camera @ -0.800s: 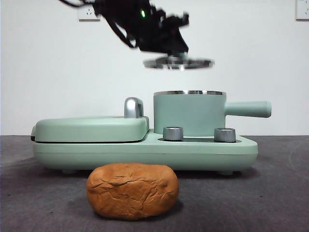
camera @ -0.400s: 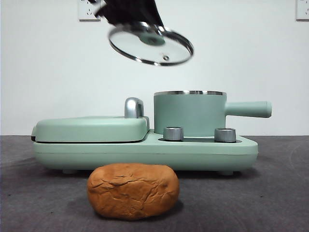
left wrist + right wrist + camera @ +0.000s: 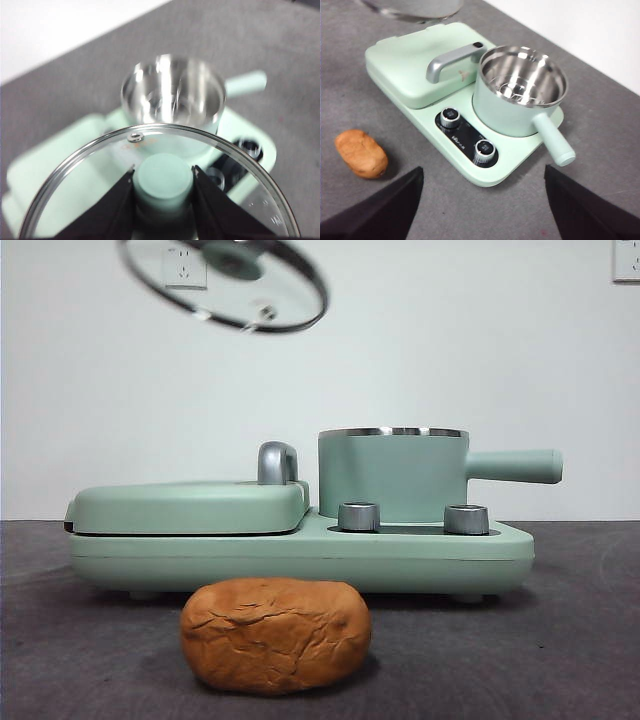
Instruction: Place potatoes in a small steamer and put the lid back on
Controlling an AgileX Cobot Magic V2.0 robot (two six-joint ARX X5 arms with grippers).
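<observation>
Left pincer [image 3: 162, 187]: two black jaws clamped on either side of the mint-green knob of the round clear glass lid [image 3: 90, 170] with steel rim and small vent hole. In the front view the lid [image 3: 215, 285] hangs tilted, high above the flat griddle side of the appliance, up and to one side of the pot, touching nothing below.

Right pincer [image 3: 480, 210]: jaws spread wide apart, holding nothing, raised over the desk on the near side of the appliance.

Small steamer [image 3: 392, 475]: mint-green cylindrical pot with steel rim and straight mint-green side handle, seated on the mint-green appliance base [image 3: 300, 555]; uncovered, its bright steel inside shown empty in the right wrist view.

Flat mint-green hinged griddle cover [image 3: 190, 505] with chrome handle [image 3: 277, 462]: closed, just beside the pot.

Two steel dials [image 3: 358, 516] on a black panel in front of the pot; the panel's small print is too small to read.

Potato [image 3: 275, 635]: one large orange-brown oval lump with cracked matte skin, lying on the dark grey desk [image 3: 580, 660] in front of the appliance, apart from it.

White wall sockets [image 3: 184, 268] behind; a mark near the lid's vent is blurred.
</observation>
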